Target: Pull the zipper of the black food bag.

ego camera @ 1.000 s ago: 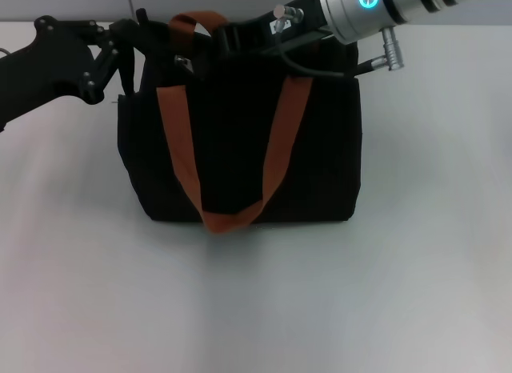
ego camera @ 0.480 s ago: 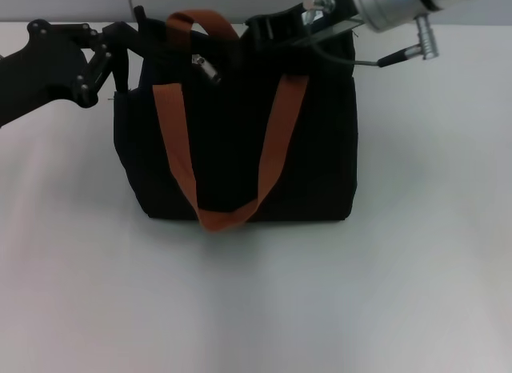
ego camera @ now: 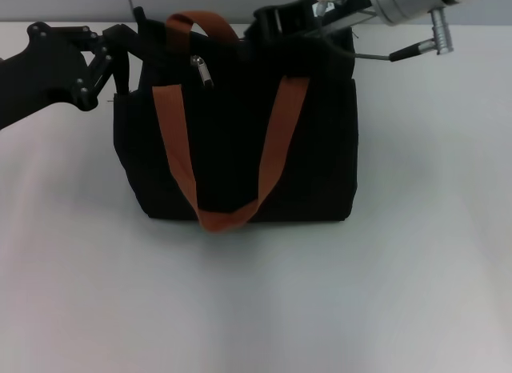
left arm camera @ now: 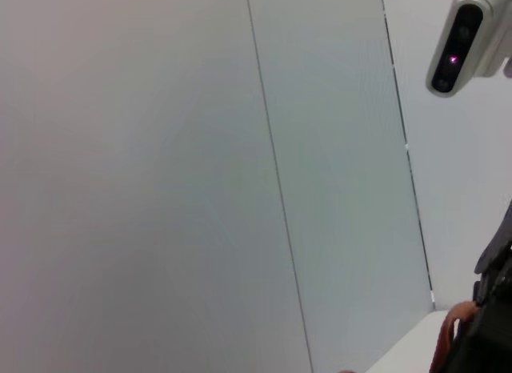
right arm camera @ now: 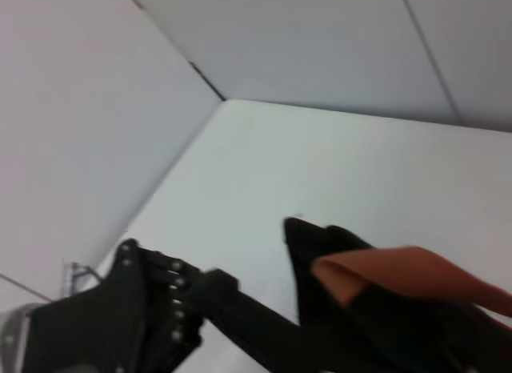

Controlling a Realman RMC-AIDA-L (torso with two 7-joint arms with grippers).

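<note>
White table all around, pale wall panels behind, and the black food bag sits upright toward the far middle of it.

Left gripper is right on the bag's far left top corner, dark fingers pressed in against the fabric edge there; whether they are clamped on that edge I cannot tell, black on black. Its arm runs off to the left just above the table. From the right wrist view that same left gripper shows as a dark linkage reaching up to the bag's corner, orange strap beside it.

Right gripper is at the far top edge of the bag, right of center, low over the opening. Its fingers vanish into the dark top of the bag, so I cannot tell whether they are spread or pinched. Silver wrist and a cable trail away to the far right.

The zipper shows its small silver pull tab hanging on the near side of the top edge, left of center, between the two orange straps. It is apart from both grippers, neither touching it. Near strap loops down the front face of the bag.
</note>
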